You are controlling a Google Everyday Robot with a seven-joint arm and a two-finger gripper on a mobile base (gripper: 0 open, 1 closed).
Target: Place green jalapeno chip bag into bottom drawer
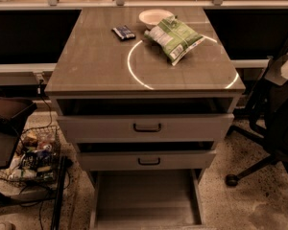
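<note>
The green jalapeno chip bag [174, 37], green and white and crinkly, lies on the grey cabinet top [96, 66], towards the back right, its far end against a white bowl [152, 17]. The bottom drawer [144, 198] is pulled out wide at floor level; its flat grey floor shows nothing in it. The two upper drawers [147, 127] with dark handles stand slightly ajar. The tip of my gripper is in view at the right edge.
A small dark flat packet [123, 32] lies left of the bag. A black office chair [273, 128] stands close on the right, one caster [231, 179] near the drawers. A wire basket of items [31, 157] and cables sit on the floor at left.
</note>
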